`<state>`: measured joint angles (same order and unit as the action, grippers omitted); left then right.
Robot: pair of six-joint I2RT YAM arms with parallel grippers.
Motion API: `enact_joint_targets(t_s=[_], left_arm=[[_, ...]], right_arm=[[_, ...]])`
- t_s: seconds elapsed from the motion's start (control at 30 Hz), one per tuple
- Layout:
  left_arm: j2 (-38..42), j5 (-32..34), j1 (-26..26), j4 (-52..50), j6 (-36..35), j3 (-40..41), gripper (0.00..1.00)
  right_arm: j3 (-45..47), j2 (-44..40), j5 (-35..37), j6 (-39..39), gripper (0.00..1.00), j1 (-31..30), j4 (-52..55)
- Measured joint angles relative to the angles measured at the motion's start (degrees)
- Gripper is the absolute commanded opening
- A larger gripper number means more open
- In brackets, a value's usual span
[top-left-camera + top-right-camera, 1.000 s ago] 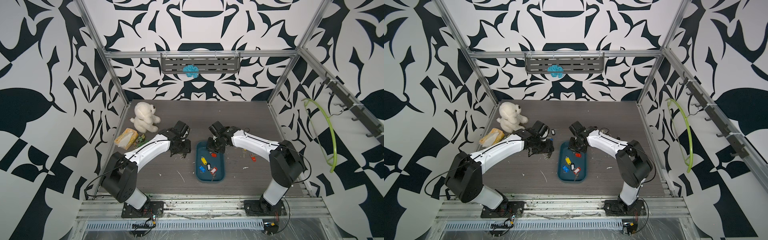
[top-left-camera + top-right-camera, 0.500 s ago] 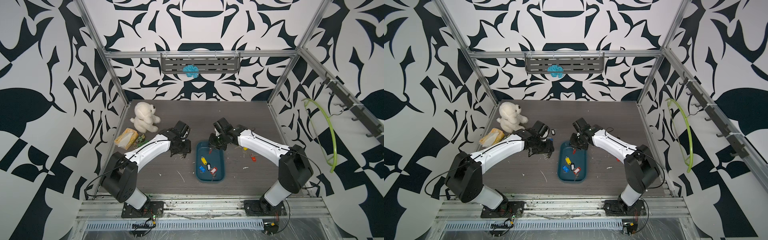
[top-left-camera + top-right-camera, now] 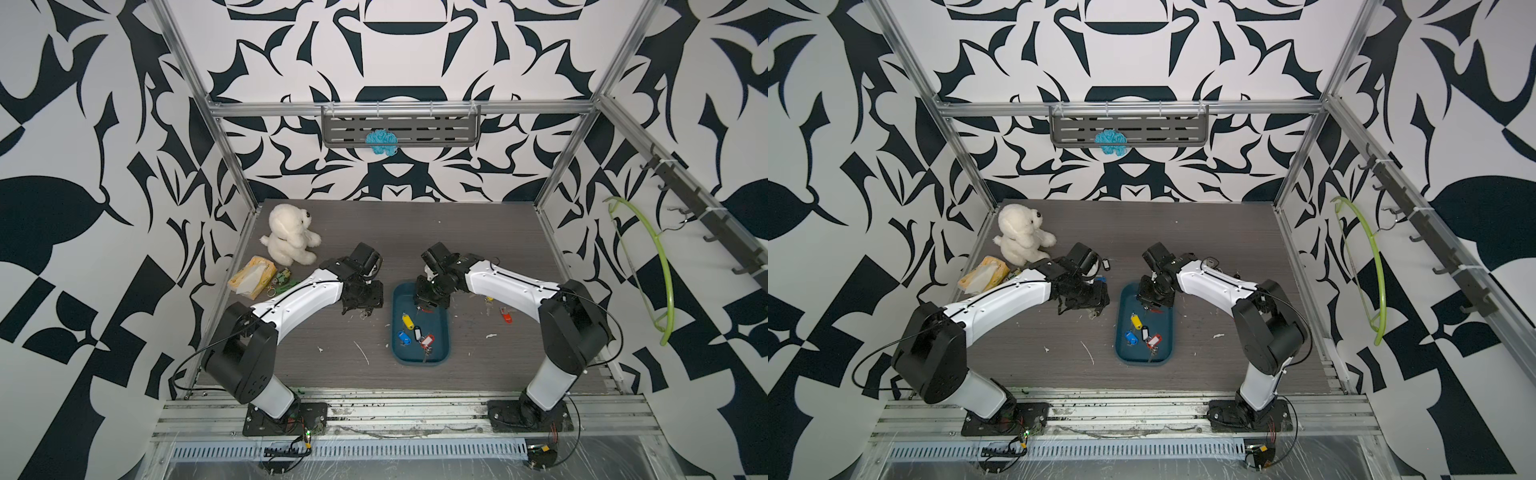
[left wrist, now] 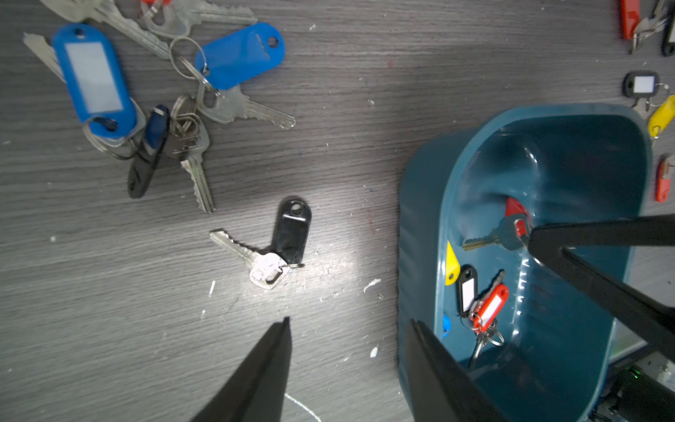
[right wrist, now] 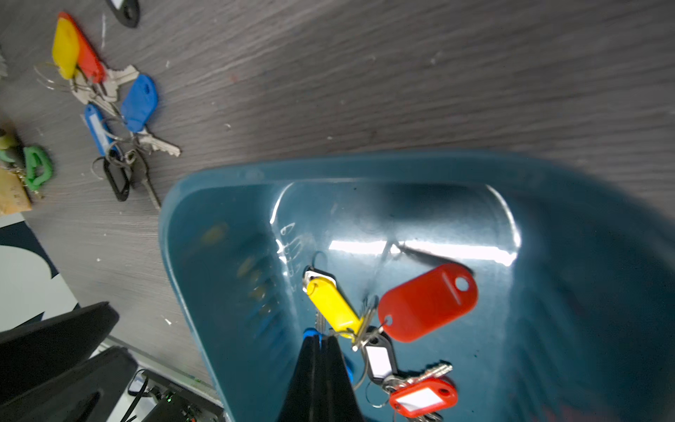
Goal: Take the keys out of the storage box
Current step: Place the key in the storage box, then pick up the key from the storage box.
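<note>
Plainly, the dark teal box (image 3: 439, 318) lies flat on the grey counter (image 3: 415, 232) between the two arms, and both top views show it (image 3: 1165, 315). Several keys (image 3: 427, 340) lie inside it, mostly toward the near end. They carry a yellow tag (image 5: 334, 305), a plain red tag (image 5: 427, 303), a black tag (image 5: 380, 360) and a labelled red tag (image 5: 423, 398), with their rings bunched close together. A blue tag (image 3: 1131, 337) shows beside them in a top view.

The right end effector (image 5: 317, 338) reaches down into the far half of the box. Its fingers are pressed almost together, with only a thin slit between them. The tip is just beside the yellow tag. Its wrist view is blurred, so whether it pinches anything cannot be told.

The left end effector (image 4: 349, 321) hovers over the counter just left of the box, fingers wide apart with bare counter between them. One finger (image 4: 438, 372) crosses in front of the box's outer wall.

Ahead of it a lone key (image 4: 263, 268) with a black tag lies on the counter. Farther off is a cluster of keys with two blue tags (image 4: 93, 76). More keys lie on the counter right of the box, among them an orange-red tag (image 3: 506, 318).

A white plush bear (image 3: 289, 235), a yellow tissue packet (image 3: 251, 276) and a green keychain (image 5: 36, 166) sit near the counter's left edge, well apart from the box.
</note>
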<state>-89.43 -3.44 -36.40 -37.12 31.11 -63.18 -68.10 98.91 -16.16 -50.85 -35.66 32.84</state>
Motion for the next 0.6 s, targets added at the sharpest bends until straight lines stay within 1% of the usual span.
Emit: enact_joint_targets(t_s=[0.03,0.07,0.1,0.13,0.17,0.2,0.27,0.3,0.33,0.4,0.43,0.5,0.6], left_arm=[[0.0,0.0,0.0,0.0,0.0,0.0,0.57],[0.0,0.0,0.0,0.0,0.0,0.0,0.56],[0.0,0.0,0.0,0.0,0.0,0.0,0.56],[0.0,0.0,0.0,0.0,0.0,0.0,0.56],[0.0,0.0,0.0,0.0,0.0,0.0,0.56],[0.0,0.0,0.0,0.0,0.0,0.0,0.56],[0.0,0.0,0.0,0.0,0.0,0.0,0.56],[-0.1,0.0,0.0,0.0,0.0,0.0,0.56],[-0.1,0.0,0.0,0.0,0.0,0.0,0.56],[-0.1,0.0,0.0,0.0,0.0,0.0,0.56],[-0.1,0.0,0.0,0.0,0.0,0.0,0.56],[-0.1,0.0,0.0,0.0,0.0,0.0,0.56],[-0.2,0.0,0.0,0.0,0.0,0.0,0.56]], right_arm=[[0.0,0.0,0.5,0.2,0.26,0.0,0.5],[-0.1,0.0,1.1,0.7,0.26,0.0,1.2],[-0.2,-0.1,1.8,1.1,0.2,0.0,1.9],[-0.2,-0.3,2.4,1.6,0.11,0.0,2.5],[-0.2,-0.4,2.8,1.4,0.07,0.0,2.9],[-0.2,-0.8,3.3,1.6,0.03,0.0,3.4],[-0.2,-1.6,4.0,1.8,0.02,0.0,3.9],[-0.2,-2.1,4.2,1.7,0.05,0.1,4.0],[-0.2,-2.6,4.5,1.7,0.11,0.1,4.1],[-0.3,-3.5,4.8,1.8,0.31,0.1,4.4],[-0.4,-3.8,4.9,2.0,0.37,0.2,4.7],[-1.0,-3.7,5.1,2.5,0.43,0.2,5.5],[-2.2,-2.4,5.6,3.0,0.46,0.3,7.5]])
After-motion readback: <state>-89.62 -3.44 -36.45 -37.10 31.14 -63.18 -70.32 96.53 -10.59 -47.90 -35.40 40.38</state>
